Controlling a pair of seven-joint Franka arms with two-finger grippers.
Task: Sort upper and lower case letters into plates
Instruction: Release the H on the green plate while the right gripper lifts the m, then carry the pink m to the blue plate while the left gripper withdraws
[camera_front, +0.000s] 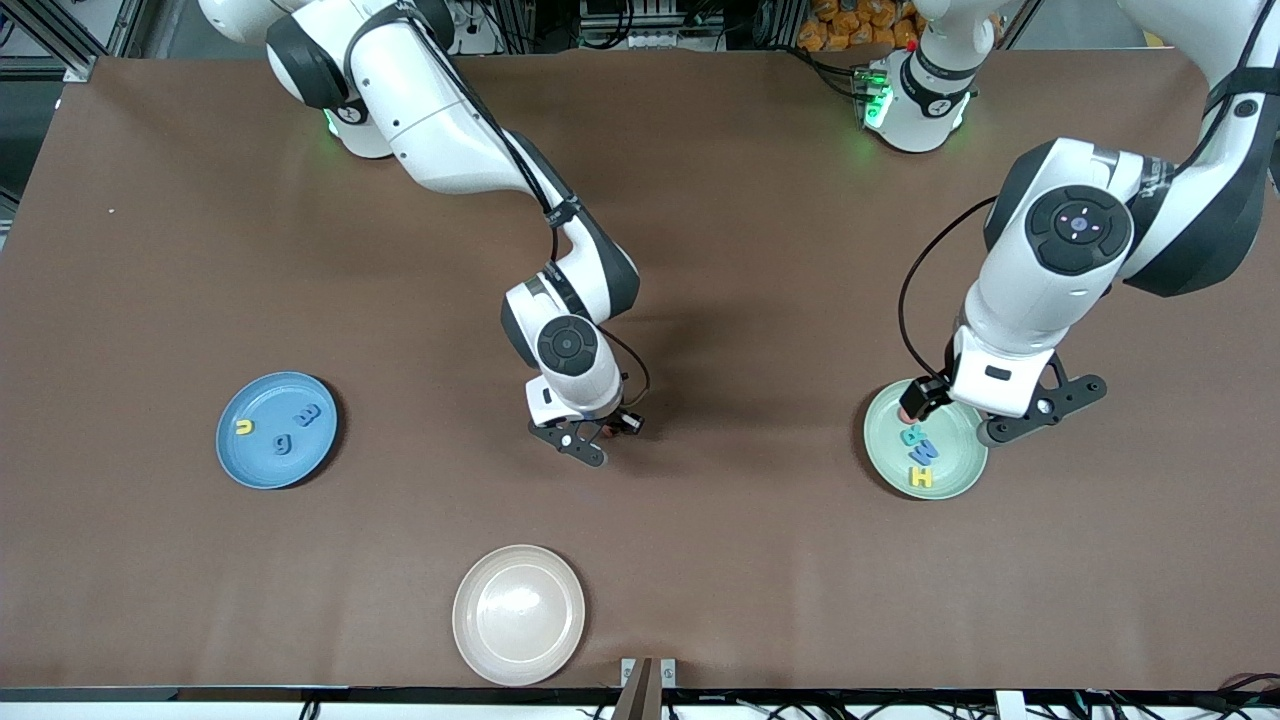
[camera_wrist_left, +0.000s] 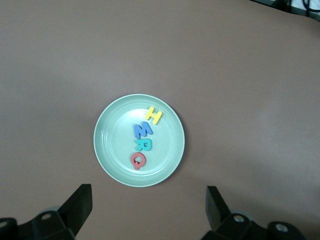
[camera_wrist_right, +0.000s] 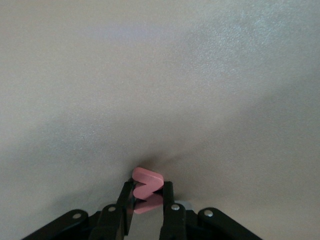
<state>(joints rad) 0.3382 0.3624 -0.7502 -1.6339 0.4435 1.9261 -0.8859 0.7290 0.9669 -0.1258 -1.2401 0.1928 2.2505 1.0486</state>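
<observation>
My right gripper (camera_front: 600, 432) is low over the bare middle of the table, shut on the red w (camera_wrist_right: 146, 185), which lies flat between the fingers (camera_wrist_right: 167, 200). My left gripper (camera_front: 985, 410) hangs open and empty over the edge of the mint green plate (camera_front: 960, 465). In the left wrist view that plate (camera_wrist_left: 115, 145) holds the yellow H (camera_wrist_left: 153, 115), blue W (camera_wrist_left: 143, 131), teal R (camera_wrist_left: 142, 145) and red Q (camera_wrist_left: 138, 160) in a row. The light blue plate (camera_front: 270, 395) toward the right arm's end holds the yellow u (camera_front: 243, 427), blue g (camera_front: 283, 442) and blue m (camera_front: 309, 415).
A beige plate (camera_front: 518, 613) with nothing in it sits near the front edge of the brown table, nearer to the camera than my right gripper. A small bracket (camera_front: 647, 680) sticks up at the table's front edge.
</observation>
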